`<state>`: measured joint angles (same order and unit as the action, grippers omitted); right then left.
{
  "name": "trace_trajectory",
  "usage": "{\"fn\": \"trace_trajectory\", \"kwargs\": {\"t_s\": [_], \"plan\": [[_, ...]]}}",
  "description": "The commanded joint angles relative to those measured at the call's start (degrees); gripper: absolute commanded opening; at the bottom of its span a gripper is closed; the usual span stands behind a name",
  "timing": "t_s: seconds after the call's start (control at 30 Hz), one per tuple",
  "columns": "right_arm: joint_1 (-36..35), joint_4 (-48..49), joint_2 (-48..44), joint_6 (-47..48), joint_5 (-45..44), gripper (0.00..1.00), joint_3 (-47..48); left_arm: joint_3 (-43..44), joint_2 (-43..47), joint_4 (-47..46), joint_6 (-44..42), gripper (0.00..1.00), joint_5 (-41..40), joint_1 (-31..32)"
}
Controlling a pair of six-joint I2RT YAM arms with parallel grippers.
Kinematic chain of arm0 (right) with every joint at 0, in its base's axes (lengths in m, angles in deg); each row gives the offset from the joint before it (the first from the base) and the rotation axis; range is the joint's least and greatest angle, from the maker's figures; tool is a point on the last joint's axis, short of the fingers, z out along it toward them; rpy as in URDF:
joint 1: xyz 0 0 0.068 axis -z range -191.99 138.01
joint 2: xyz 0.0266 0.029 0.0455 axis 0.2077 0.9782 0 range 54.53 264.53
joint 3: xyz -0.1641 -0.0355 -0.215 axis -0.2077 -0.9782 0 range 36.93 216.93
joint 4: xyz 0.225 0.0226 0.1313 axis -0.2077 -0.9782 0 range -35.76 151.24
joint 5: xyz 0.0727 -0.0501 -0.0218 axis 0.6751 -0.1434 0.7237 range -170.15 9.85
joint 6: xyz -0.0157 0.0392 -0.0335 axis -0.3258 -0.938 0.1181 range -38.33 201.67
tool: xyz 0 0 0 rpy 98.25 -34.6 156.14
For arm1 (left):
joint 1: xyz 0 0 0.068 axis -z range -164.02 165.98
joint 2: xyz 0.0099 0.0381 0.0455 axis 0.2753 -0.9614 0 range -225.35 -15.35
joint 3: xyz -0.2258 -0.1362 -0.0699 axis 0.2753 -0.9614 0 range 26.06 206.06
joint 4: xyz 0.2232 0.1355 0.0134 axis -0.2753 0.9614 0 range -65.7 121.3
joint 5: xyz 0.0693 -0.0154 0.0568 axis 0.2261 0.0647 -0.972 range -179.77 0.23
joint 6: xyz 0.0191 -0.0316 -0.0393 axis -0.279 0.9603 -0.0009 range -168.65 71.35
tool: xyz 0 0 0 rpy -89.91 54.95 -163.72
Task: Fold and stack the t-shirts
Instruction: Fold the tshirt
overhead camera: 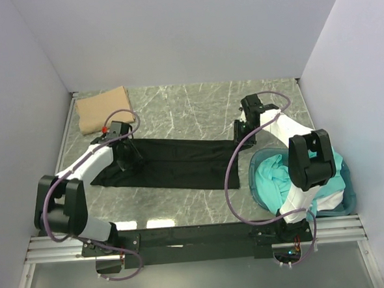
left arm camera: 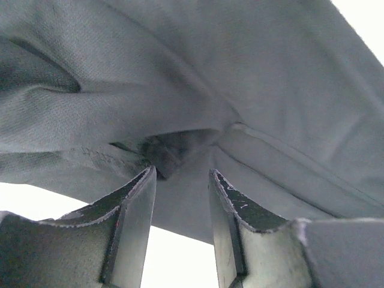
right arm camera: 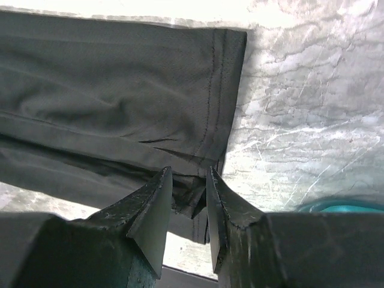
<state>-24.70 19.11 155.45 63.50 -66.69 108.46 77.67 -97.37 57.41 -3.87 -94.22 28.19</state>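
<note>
The black t-shirt (overhead camera: pixel 180 163) lies flat as one long band on the table (overhead camera: pixel 196 101), to the left of the blue tub (overhead camera: pixel 256 182). Its long axis runs left-right. Its right end lies just beside the tub's far-left rim and its left end is well apart from the tub.

Each arm is stationed at one end of that axis. The right gripper (right arm camera: pixel 189 177) is at the end near the tub. Its jaws stand partway apart, with the hemmed corner bunched between the tips. The left gripper (left arm camera: pixel 182 174) is at the end away from the tub. Its jaws are also partway apart, with puckered cloth at the tips. The frames do not show whether either pair is clamping the cloth.

The cloth extends from each gripper toward the other, so any fold across the long axis requires both ends to travel together.

The teal t-shirts (overhead camera: pixel 275 175) lie inside the tub. The tan t-shirt (overhead camera: pixel 103 110) lies folded, far left of the tub and well apart from it.
</note>
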Motion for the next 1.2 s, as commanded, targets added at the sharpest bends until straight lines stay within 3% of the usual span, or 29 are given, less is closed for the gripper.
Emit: {"fn": "trace_trajectory", "kwargs": {"t_s": [0.0, 0.2, 0.63, 1.17], "plan": [[-0.47, 1.79, -3.45, -0.2, 0.61, 0.37, -0.42, -0.55, -2.79, -1.37, 1.28, 0.46, -1.09, 0.36], [-0.65, 1.79, -3.72, -0.2, 0.61, 0.37, -0.34, 0.15, -5.25, -2.17, 1.72, 0.38, -1.35, 0.36], [-0.83, 1.52, -3.1, -0.28, 0.61, 0.37, 0.11, -0.02, -4.64, 0.56, 3.83, 0.01, -4.69, 1.68], [-2.5, 1.79, -2.84, 0.16, 1.58, 0.36, -2.09, 2.17, -2.09, 12.24, 14.63, 0.01, -19.63, 11.08]]}}
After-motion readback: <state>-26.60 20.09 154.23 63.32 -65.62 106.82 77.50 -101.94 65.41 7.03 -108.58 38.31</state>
